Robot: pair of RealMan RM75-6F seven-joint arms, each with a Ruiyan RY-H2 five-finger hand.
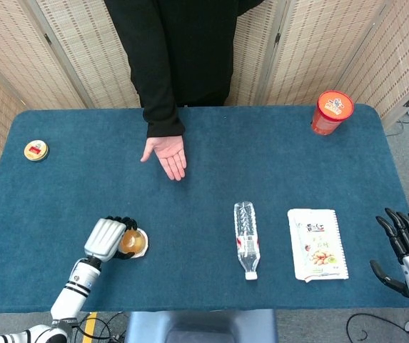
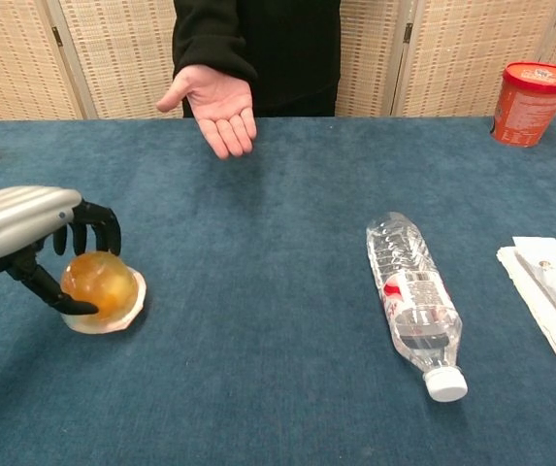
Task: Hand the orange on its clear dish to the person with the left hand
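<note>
The left hand (image 2: 25, 238) gripped the orange (image 2: 98, 283) on its clear dish (image 2: 134, 301), tilted, near the table's (image 1: 211, 207) front-left edge. The person's palm (image 1: 167, 153) lay open at one o'clock from it. The right hand (image 1: 407, 246) rested with fingers spread, holding nothing.

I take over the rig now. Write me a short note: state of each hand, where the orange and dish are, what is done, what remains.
Left hand: fingers wrapped around the orange, gripping it on its clear dish, dish tilted.
Right hand: open, holding nothing, at the table's near right edge.
Person's hand: palm up, waiting across the table.
Done: grasp made.
Left: carry orange and dish to the person's palm, then release.
</note>
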